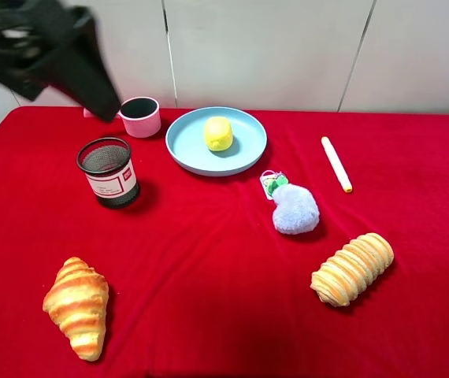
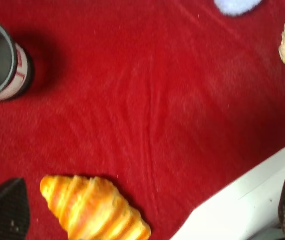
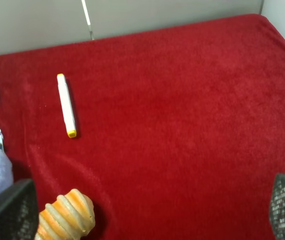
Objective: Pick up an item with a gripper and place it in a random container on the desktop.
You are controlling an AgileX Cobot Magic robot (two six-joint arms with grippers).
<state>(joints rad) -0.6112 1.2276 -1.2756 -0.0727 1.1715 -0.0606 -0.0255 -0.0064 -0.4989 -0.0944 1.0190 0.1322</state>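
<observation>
The yellow lemon (image 1: 218,133) lies in the light-blue plate (image 1: 185,146) at the back middle of the red desktop (image 1: 209,252). My left gripper (image 1: 92,85) hangs blurred, high over the front left of the desktop, well apart from the lemon. In the left wrist view its fingers (image 2: 5,210) stand wide apart and empty, the gripper (image 2: 147,214) over a croissant (image 2: 95,207). My right gripper (image 3: 147,210) is open and empty over the right part of the cloth. It is out of the high view. The lemon does not show in either wrist view; of the plate, only an edge shows at the far left of the right wrist view.
A black mesh cup (image 1: 108,171) and a pink cup (image 1: 140,116) stand at the back left. A croissant (image 1: 77,305) lies front left, a striped pastry (image 1: 352,268) front right, a blue pompom (image 1: 295,208) in the middle, and a white marker (image 1: 336,164) back right.
</observation>
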